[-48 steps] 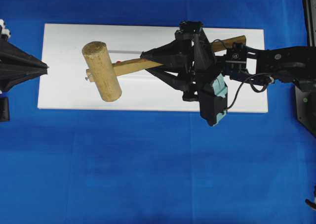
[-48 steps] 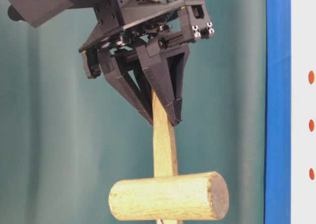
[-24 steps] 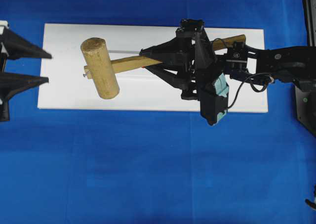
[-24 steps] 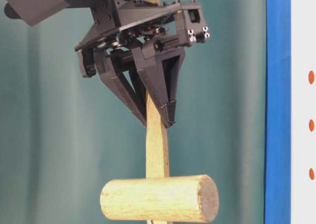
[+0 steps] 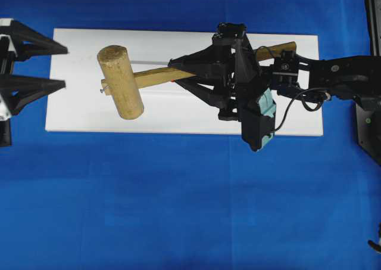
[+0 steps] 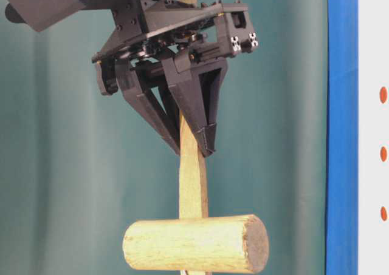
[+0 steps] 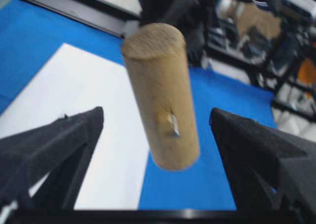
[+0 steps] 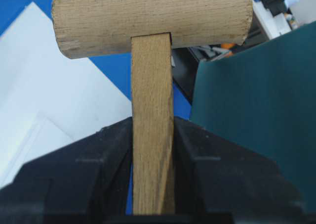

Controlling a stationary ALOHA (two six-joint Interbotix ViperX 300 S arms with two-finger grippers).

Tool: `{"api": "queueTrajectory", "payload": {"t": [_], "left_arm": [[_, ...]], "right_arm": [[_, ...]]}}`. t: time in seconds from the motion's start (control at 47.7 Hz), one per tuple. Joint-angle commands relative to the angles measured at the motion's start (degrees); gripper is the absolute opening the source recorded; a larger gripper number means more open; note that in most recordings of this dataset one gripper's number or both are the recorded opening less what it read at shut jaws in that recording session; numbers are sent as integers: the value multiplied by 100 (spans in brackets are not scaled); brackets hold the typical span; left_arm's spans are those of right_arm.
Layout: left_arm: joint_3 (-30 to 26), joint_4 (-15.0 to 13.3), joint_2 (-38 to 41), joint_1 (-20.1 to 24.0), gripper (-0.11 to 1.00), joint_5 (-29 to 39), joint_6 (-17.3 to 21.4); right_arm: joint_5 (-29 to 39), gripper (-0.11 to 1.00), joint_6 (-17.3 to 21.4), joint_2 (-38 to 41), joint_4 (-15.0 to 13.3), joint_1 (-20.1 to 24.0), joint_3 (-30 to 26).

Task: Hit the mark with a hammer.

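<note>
The hammer is a pale wooden mallet with its head (image 5: 121, 82) over the left part of the white board (image 5: 178, 112). My right gripper (image 5: 174, 72) is shut on its flat handle (image 8: 151, 85) and holds it clear of the board. The same grip on the handle shows in the table-level view (image 6: 192, 149). My left gripper (image 5: 64, 67) stands wide open at the board's left end. It faces the hammer head (image 7: 160, 95) and does not touch it. Three red marks (image 6: 383, 153) dot the board. From overhead the handle hides them almost wholly.
Blue cloth (image 5: 178, 210) surrounds the white board. A teal backdrop (image 6: 61, 166) stands behind. The right arm's body (image 5: 333, 79) stretches over the board's right end. Dark frame parts (image 5: 372, 121) sit at the right edge.
My left gripper has gone from shut to wide open. The hammer head shifted slightly left and toward the board's far edge early on. The right gripper's hold on the handle has not changed.
</note>
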Motion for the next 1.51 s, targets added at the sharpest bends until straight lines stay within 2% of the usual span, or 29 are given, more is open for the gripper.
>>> {"api": "queueTrajectory", "payload": {"t": [0.0, 0.147, 0.399, 0.776, 1.028, 1.07, 1.133, 1.259, 1.489], "left_arm": [[-88, -9, 343, 132, 93, -396, -44], [-237, 0, 888, 132, 93, -976, -88], [-624, -9, 1767, 53, 93, -1397, -316], [-1187, -9, 2619, -26, 93, -1521, -413], [-1345, -9, 2795, -18, 91, -1512, -448], [-1345, -9, 2795, -18, 89, -1494, -519], [-1336, -9, 2777, -18, 78, -1494, -668], [-1327, -9, 2795, -18, 44, -1485, -844], [-1336, -9, 2795, -18, 45, -1450, -835]], "right_arm": [[-114, 10, 18, -176, 0, 9, -193], [-105, 10, 18, -167, 9, 9, -220], [-114, 10, 26, -149, 9, 9, -229], [-79, 10, 26, -149, 149, -18, -229], [-70, 10, 44, -149, 211, -35, -229], [-70, 10, 53, -149, 229, -35, -229], [-70, 10, 53, -149, 264, -35, -237], [-53, 10, 53, -149, 325, -35, -237], [105, 10, 62, -158, 378, -79, -237]]}}
